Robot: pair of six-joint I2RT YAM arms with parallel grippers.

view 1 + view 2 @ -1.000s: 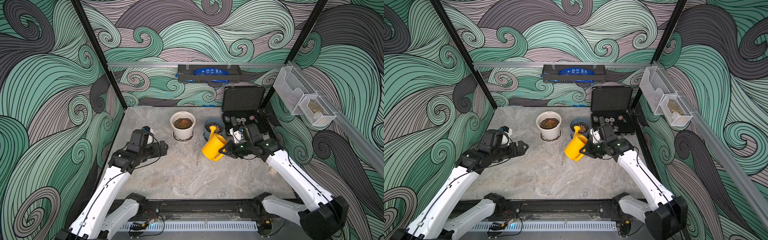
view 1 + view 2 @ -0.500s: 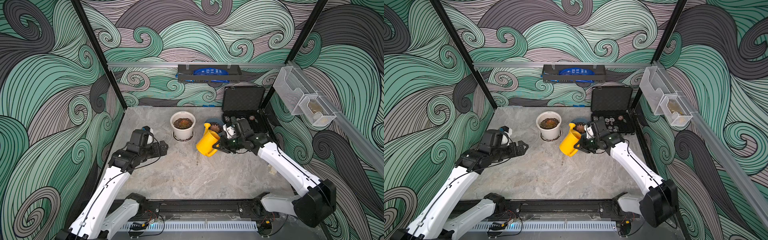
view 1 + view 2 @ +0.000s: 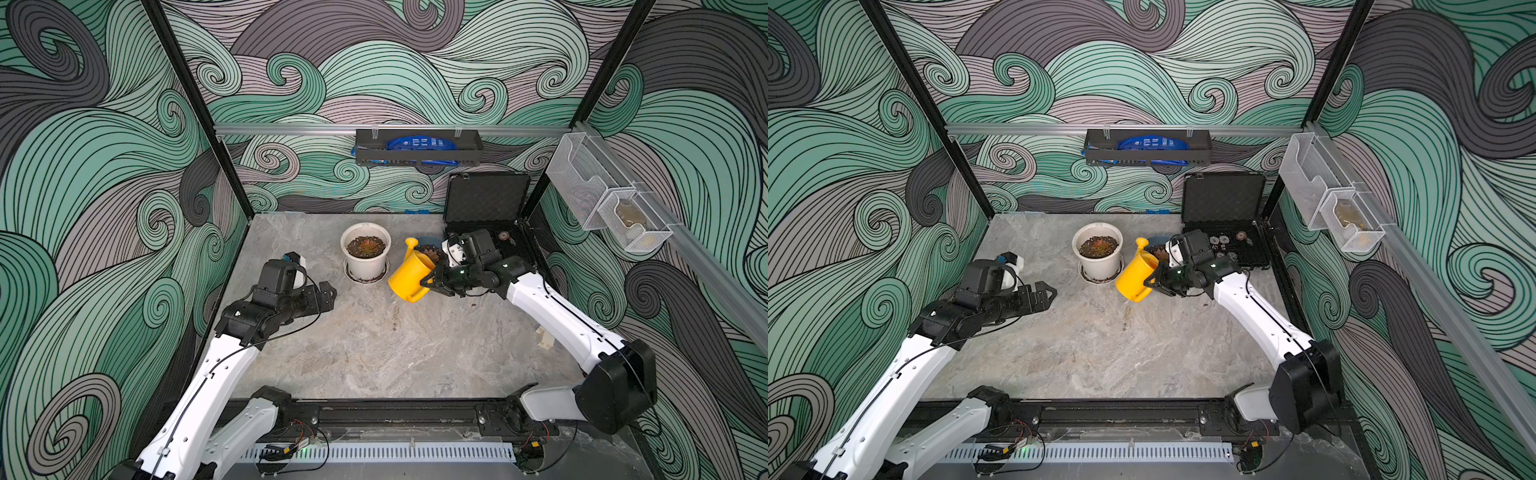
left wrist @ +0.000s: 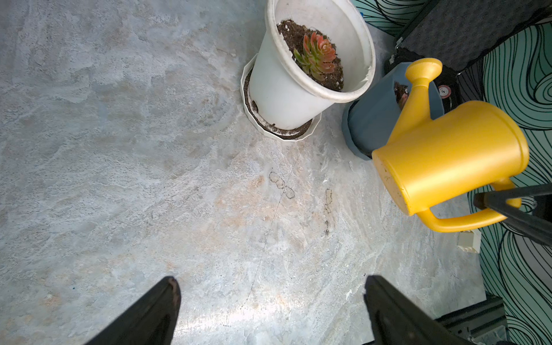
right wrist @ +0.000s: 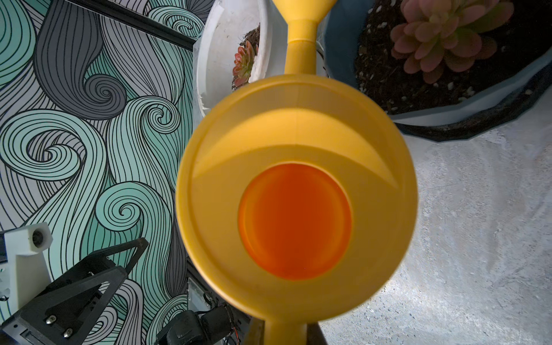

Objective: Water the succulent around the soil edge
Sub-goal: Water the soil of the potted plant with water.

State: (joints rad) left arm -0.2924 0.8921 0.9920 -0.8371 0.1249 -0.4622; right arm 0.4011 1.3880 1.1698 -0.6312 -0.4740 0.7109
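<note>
- A grey marbled tabletop (image 3: 374,353) was seen as the work surface, enclosed by wave-patterned walls.
- A black case (image 3: 486,203) was stood open at the far right corner, its lid upright.
- A white pot (image 3: 365,268) was set on a saucer (image 4: 280,133) near the far middle of the tabletop. A blue pot (image 4: 373,119) was placed just beside it, toward the case.
- A yellow watering can (image 3: 409,274) was held tilted in front of the blue pot. Its spout head was raised between the two pot rims.
- The right gripper (image 3: 432,282) was clamped on the can's handle.
- The left gripper (image 3: 328,296) was positioned left of the white pot and nearer the front edge, apart from it. Its jaws were spread wide and nothing was held between them.
- A red-green succulent (image 4: 316,53) was rooted in the middle of the white pot's dark soil.
- A pink succulent (image 5: 439,35) was rooted in the blue pot.
</note>
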